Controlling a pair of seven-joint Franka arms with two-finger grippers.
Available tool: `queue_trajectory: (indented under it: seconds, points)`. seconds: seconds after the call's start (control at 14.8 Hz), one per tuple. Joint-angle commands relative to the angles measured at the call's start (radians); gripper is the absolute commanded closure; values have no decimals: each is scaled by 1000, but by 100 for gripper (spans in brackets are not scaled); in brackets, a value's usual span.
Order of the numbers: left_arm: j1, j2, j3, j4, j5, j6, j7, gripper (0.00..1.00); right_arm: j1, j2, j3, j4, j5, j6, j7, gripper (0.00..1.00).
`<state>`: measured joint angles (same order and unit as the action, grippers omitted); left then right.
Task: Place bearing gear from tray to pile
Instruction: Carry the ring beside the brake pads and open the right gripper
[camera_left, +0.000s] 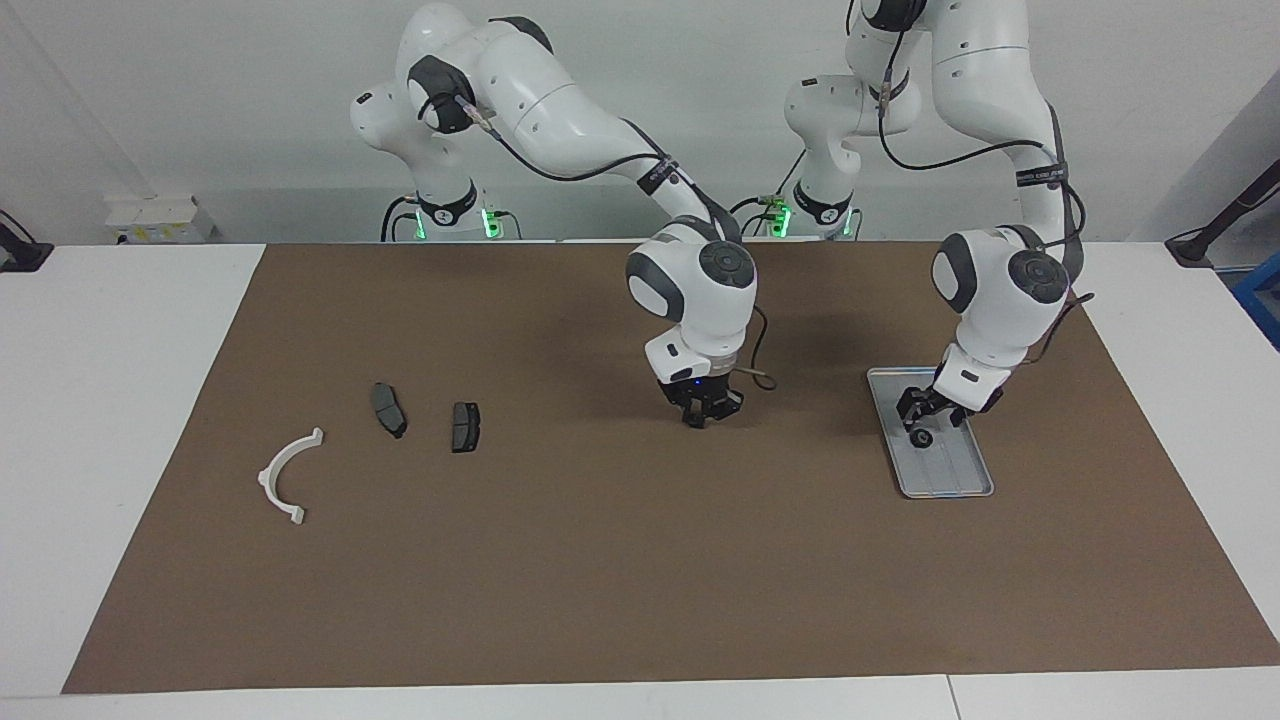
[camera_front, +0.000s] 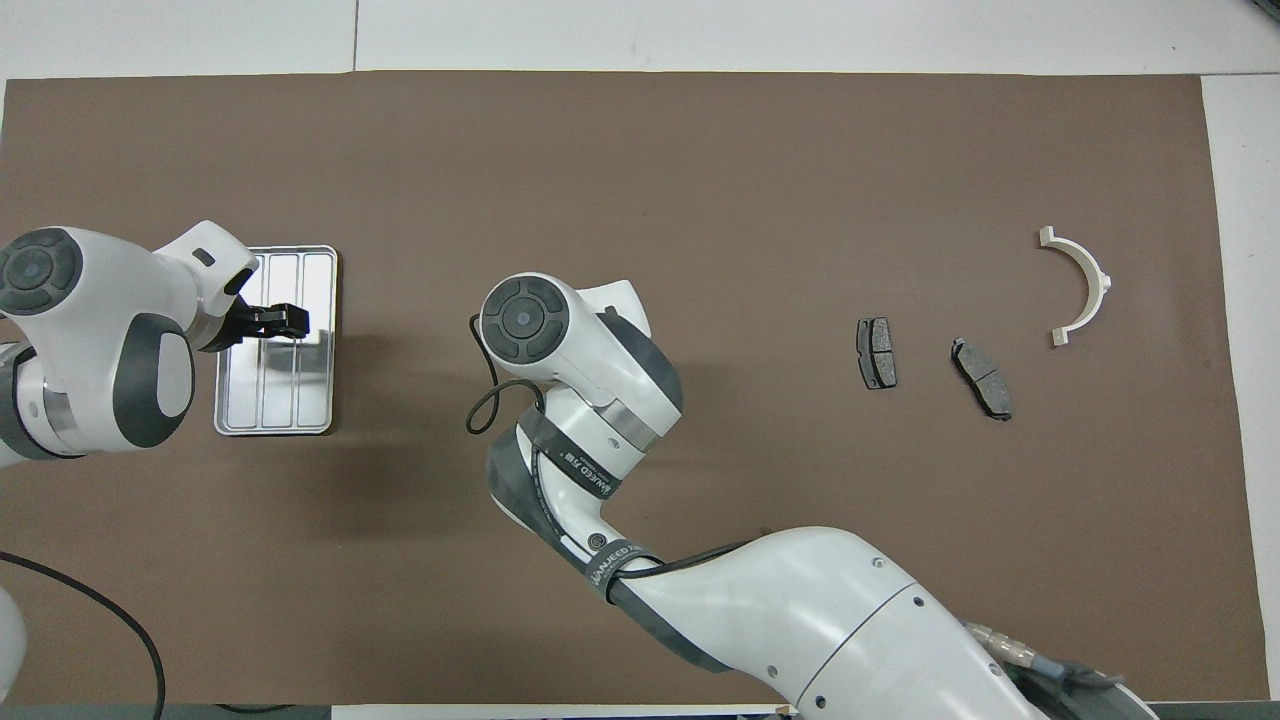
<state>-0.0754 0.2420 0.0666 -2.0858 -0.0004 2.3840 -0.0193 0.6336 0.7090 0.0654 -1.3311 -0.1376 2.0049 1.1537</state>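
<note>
1. The left gripper is low over the tray, its fingers on either side of a small dark bearing gear that lies on the tray floor. Whether the fingers press the gear yet, I cannot tell.
2. In the overhead view the left gripper shows as a black tip over the tray; the gear is hidden beneath it.
3. The tray sits on the brown mat toward the left arm's end of the table, with its long side running away from the robots.
4. The right gripper hangs just above the mat near the middle of the table, its fingertips a little apart. Whether anything small is pinched between them cannot be made out.
5. In the overhead view the right arm's wrist covers its gripper.
6. The pile lies toward the right arm's end of the table, well apart from the tray: two dark brake-pad pieces side by side, and a white plastic arc nearer the mat's edge.
7. None of the three pile pieces touch each other.
</note>
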Motion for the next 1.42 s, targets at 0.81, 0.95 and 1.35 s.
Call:
queue_trajectory:
  seconds: [0.81,0.95,1.35]
  points:
    - [-18,8,9,-46,-18,100,-13,64,-663,-224,19,-164,-2,-53,-1210,100]
    - [-18,7,9,-50,-18,113,-13,72,-695,-212,19,-238,-2,50,-1210,100]
    - [-18,7,9,-36,-18,94,-36,84,-732,-151,17,-309,-2,210,-1209,100]
